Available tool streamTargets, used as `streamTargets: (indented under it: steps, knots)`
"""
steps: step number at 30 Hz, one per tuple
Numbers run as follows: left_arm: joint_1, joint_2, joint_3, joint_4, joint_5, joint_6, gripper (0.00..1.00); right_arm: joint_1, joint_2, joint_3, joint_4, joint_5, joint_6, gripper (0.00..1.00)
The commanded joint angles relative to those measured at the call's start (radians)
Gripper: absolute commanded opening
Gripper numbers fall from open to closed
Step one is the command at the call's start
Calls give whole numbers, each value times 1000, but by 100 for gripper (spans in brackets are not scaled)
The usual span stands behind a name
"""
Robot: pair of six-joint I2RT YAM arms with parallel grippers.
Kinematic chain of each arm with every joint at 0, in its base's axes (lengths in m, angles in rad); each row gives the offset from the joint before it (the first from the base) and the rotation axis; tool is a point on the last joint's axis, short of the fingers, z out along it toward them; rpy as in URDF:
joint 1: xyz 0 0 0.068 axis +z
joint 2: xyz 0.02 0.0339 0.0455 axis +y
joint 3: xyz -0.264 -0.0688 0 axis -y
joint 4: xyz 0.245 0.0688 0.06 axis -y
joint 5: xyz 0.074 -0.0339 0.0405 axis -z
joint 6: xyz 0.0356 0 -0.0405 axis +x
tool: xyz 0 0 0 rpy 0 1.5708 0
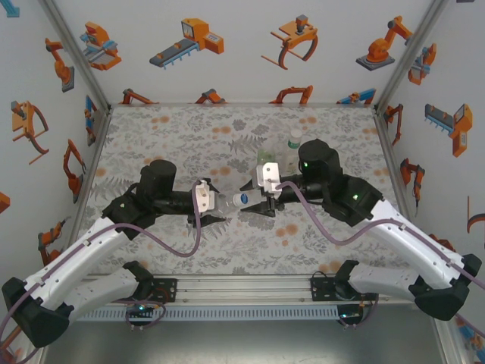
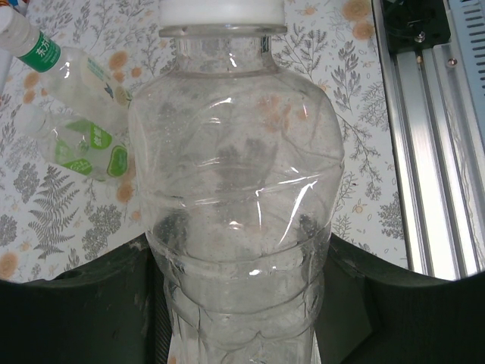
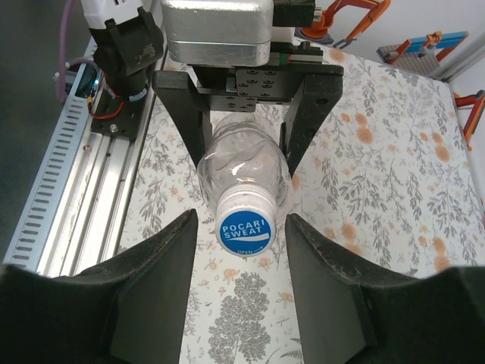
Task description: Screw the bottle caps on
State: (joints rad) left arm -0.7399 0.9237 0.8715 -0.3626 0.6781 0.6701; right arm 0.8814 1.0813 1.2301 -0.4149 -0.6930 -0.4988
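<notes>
Cap (image 3: 244, 226): blue top printed POCARI SWEAT, white skirt, sitting on the neck of the clear bottle (image 3: 242, 171). Can't tell how far it's threaded on.

Bottle is horizontal and off the desk (image 1: 189, 129), mid-desk between the two arms, cap end pointing at the right arm.

Left tool (image 2: 239, 303): clamped on the bottle body, one finger on each side and both in contact with the plastic. The wall looks creased and dented around the shoulder.

Right tool (image 3: 242, 221): open, with its fingers (image 3: 163, 273) straddling the cap. There's a visible gap on both sides, so no contact and nothing held. Cap sits roughly centred between them, level with the tips.

Other two bottles are on the far half of the desk, slightly right of centre, just beyond the right arm: one with a green band label (image 2: 44, 53) and one with a green-and-white label (image 2: 89, 145), close beside each other and well apart from the held bottle.

Aluminium rail (image 3: 83, 174) runs along the near desk edge, below the tools.
</notes>
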Motion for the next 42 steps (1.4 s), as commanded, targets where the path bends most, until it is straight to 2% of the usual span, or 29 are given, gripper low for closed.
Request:
streamTargets:
  steps: [1, 10, 16, 22, 27, 30, 34, 38, 42]
  knots:
    - [-5, -2, 37, -8, 35, 23, 0, 7, -2, 9, 10, -31, -25, 46]
    - [-4, -5, 37, -7, 36, 24, 0, 5, -2, -3, 17, -4, -27, 41]
    - [-4, -5, 38, -7, 24, 23, 0, 5, -1, -9, 31, 19, -18, 28]
    - [8, -22, 26, 36, -72, -17, 0, 7, -4, -55, 149, 113, 146, 17]
    - [22, -50, 2, 87, -141, -39, 0, 6, -5, -105, 288, 196, 380, 8]
    - [30, -56, -6, 106, -176, -49, 0, 5, -11, -158, 414, 273, 590, 0]
    - [38, -64, -12, 124, -207, -61, 0, 5, -11, -195, 498, 376, 872, 0]
    - [49, -71, -20, 144, -219, -71, 0, 7, 0, -212, 528, 436, 1126, 0]
    - [55, -66, -20, 149, -232, -77, 0, 9, 28, -176, 421, 527, 1372, 0]
